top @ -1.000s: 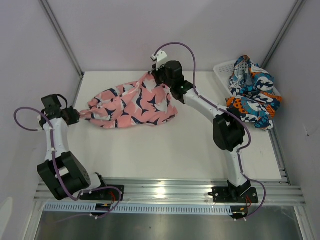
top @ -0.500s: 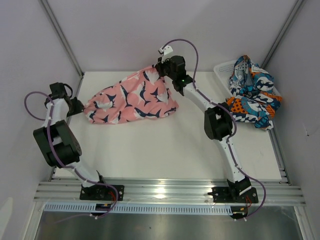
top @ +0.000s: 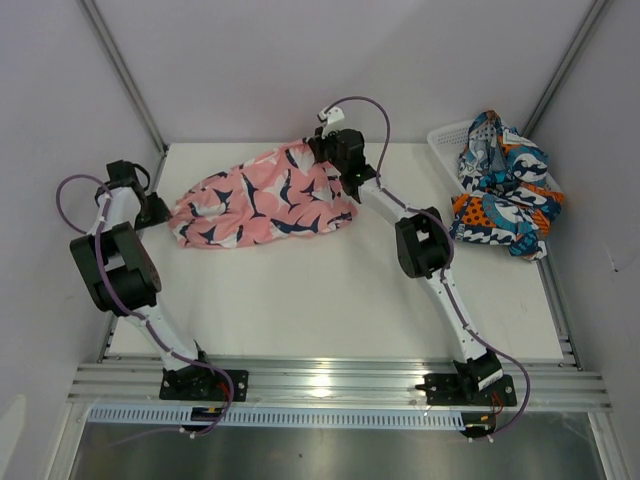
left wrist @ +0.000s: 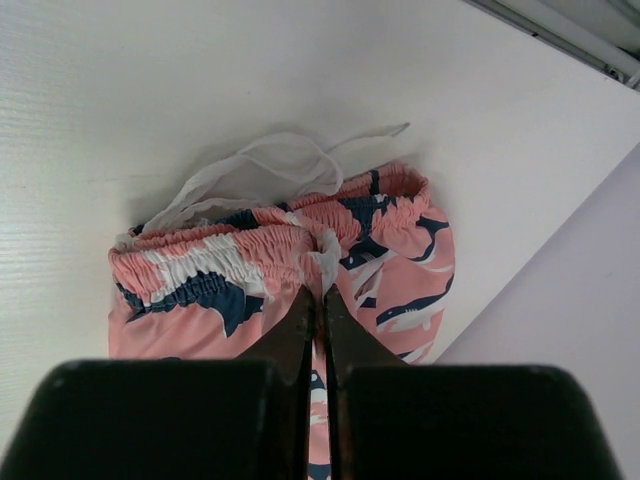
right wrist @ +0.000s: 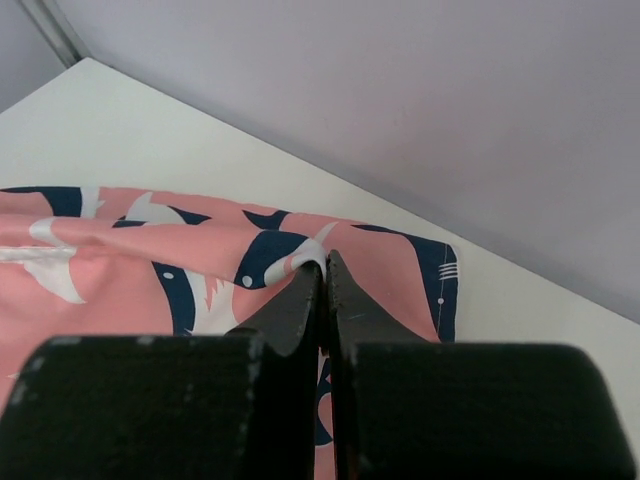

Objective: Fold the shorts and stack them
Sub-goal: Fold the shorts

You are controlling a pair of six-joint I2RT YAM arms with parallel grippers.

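The pink shorts (top: 262, 195) with navy-and-white shapes lie stretched across the far left part of the table (top: 330, 290). My left gripper (top: 160, 213) is shut on their elastic waistband (left wrist: 270, 245) at the table's left edge, beside a white drawstring (left wrist: 270, 160). At the far end my right gripper (top: 315, 150) is shut on a fold of the pink shorts (right wrist: 200, 265) near a navy-edged hem (right wrist: 445, 275). The second shorts (top: 505, 185), in blue, teal, orange and white, sit heaped in the white basket (top: 447, 137) at the back right.
The back wall (right wrist: 400, 110) rises just behind the pink shorts' far edge. A side wall (left wrist: 560, 330) stands close to the left gripper. Metal rails (top: 330, 385) run along the near edge by the arm bases.
The left arm has come down, holding the waistband near the table's left edge. The right gripper has lowered its end. The pink shorts now lie more spread out.
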